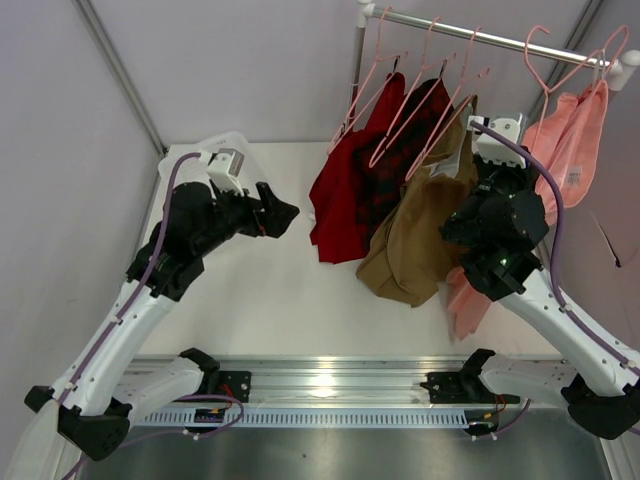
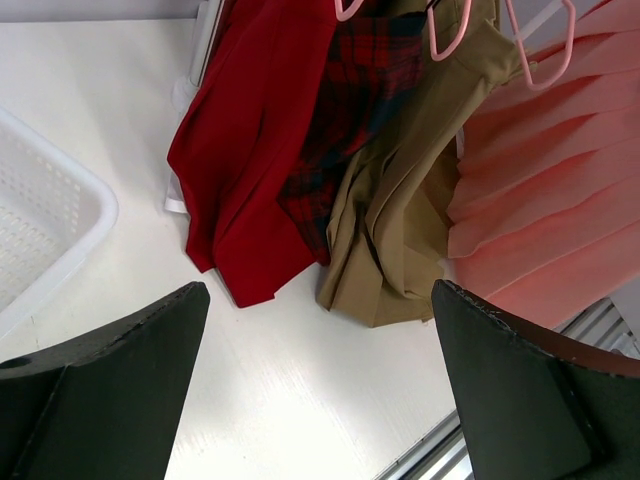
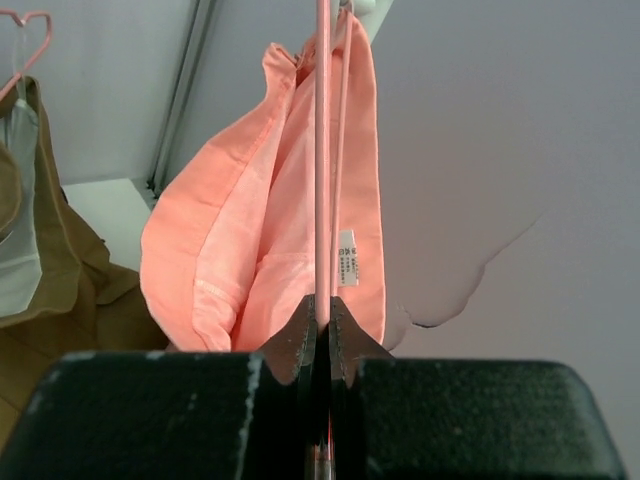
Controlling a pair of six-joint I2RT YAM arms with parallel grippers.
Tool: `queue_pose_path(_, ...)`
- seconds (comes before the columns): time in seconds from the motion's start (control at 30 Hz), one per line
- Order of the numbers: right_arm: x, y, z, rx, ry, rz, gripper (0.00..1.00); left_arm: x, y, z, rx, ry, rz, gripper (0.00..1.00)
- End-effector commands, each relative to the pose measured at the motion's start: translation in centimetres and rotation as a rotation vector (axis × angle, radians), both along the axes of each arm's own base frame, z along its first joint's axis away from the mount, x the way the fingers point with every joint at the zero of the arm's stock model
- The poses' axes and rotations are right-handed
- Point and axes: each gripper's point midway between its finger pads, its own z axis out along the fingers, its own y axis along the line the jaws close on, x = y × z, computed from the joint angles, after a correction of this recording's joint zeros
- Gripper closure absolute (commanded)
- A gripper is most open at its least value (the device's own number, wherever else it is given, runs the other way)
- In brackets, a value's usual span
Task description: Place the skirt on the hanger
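Most of the job looks done: the skirt (image 3: 258, 235) hangs draped on the hanger (image 3: 322, 150) near the rail's (image 1: 470, 33) right end. My right gripper (image 3: 323, 325) pinches the hanger's thin bar; the left gripper (image 2: 320, 290) gapes wide, holding nothing. Left, I judge: release and retreat.

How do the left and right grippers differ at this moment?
The left gripper stands wide open and empty; the right gripper is shut on a thin bar of the hanger. The left gripper hangs over the table, left of the red garment and touching nothing; the right gripper is raised beside the skirt. Both are black two-finger grippers.
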Motion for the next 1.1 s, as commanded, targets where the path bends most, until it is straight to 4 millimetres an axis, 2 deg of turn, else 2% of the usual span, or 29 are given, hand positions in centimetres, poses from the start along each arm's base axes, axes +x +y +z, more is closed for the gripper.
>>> queue_pose_path(0.0,-4.4,-1.6,-2.3,0.206,0.058,-0.139,1.00,-0.1,-0.6,0.4,-0.002,-0.035,-0.040,0.01)
queue_pose_path(0.03,-4.4,-0.8,-1.9,0.247,0.019,-0.096,1.00,-0.2,-0.6,0.3,-0.001,-0.034,-0.044,0.01)
queue_pose_path(0.07,-4.5,0.5,-1.6,0.219,0.039,-0.027,1.00,-0.2,-0.7,0.3,-0.003,-0.035,-0.046,0.01)
queue_pose_path(0.13,-4.6,1.5,-0.5,0.266,0.006,0.026,1.00,-0.2,-0.8,0.1,-0.005,-0.028,-0.052,0.01)
queue_pose_path(0.23,-4.5,4.5,0.9,0.326,-0.009,0.164,1.00,-0.4,-0.7,0.2,-0.005,-0.034,-0.052,0.01)
queue_pose_path(0.3,-4.6,7.1,1.3,0.330,0.004,0.248,1.00,-0.4,-0.4,0.3,-0.002,-0.039,-0.042,0.01)
queue_pose_path(0.37,-4.8,8.2,1.7,0.359,0.000,0.295,1.00,-0.5,0.0,0.6,0.001,-0.052,-0.026,0.01)
queue_pose_path(0.43,-5.0,9.8,1.5,0.361,0.011,0.338,1.00,-0.5,0.2,0.6,0.003,-0.055,-0.022,0.01)
queue_pose_path(0.53,-5.2,11.1,1.1,0.387,0.008,0.379,1.00,-0.7,0.4,0.8,0.001,-0.061,-0.018,0.01)
queue_pose_path(0.6,-5.3,11.4,0.3,0.379,0.015,0.387,1.00,-0.7,0.3,0.8,0.001,-0.061,-0.018,0.01)
queue_pose_path(0.7,-5.4,10.8,-0.5,0.400,0.008,0.389,1.00,-0.6,0.3,0.9,0.000,-0.062,-0.019,0.01)
queue_pose_path(1.07,-6.4,6.4,-1.0,0.501,-0.035,0.396,1.00,-0.3,0.3,0.6,0.003,-0.052,-0.008,0.01)
